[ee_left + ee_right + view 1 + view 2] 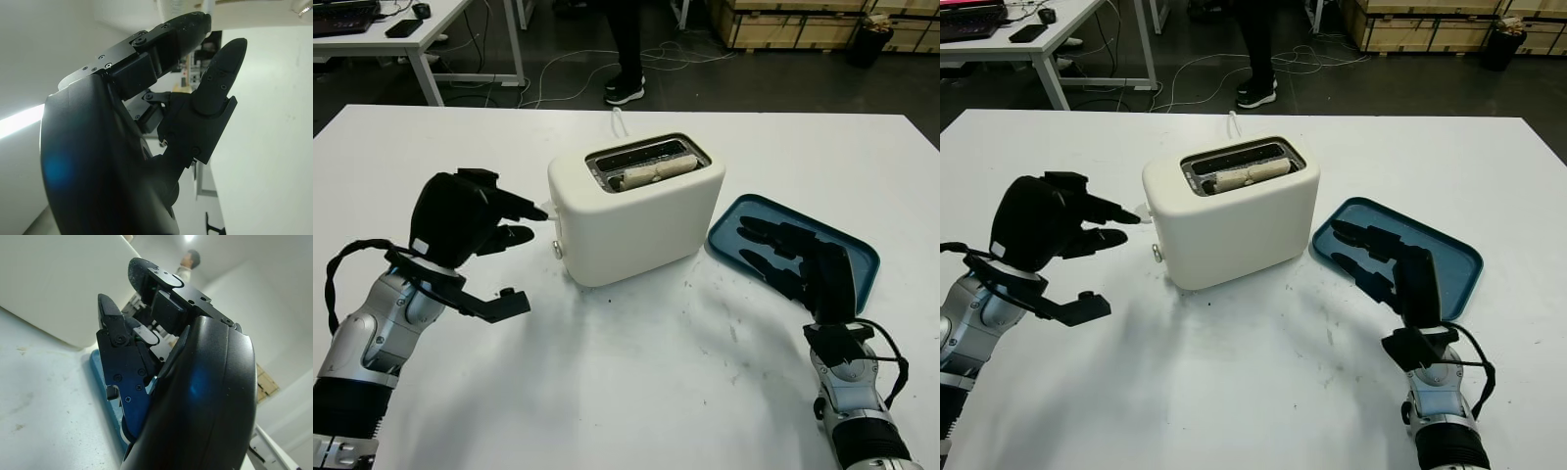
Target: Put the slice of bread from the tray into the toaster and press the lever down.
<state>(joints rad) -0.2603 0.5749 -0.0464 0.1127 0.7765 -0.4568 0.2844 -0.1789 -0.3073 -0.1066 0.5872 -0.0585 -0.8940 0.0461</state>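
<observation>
Left eye view: one bread slice [654, 172] in one toaster [636, 208] (left hand nearly closed, right hand open, both empty).

No legible txt or labels

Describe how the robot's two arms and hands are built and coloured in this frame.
Both hands, left hand and right hand, have glossy black shells with black jointed fingers showing small screws. The forearms are silver metal with black segments, and a black cable loops beside each wrist.
</observation>
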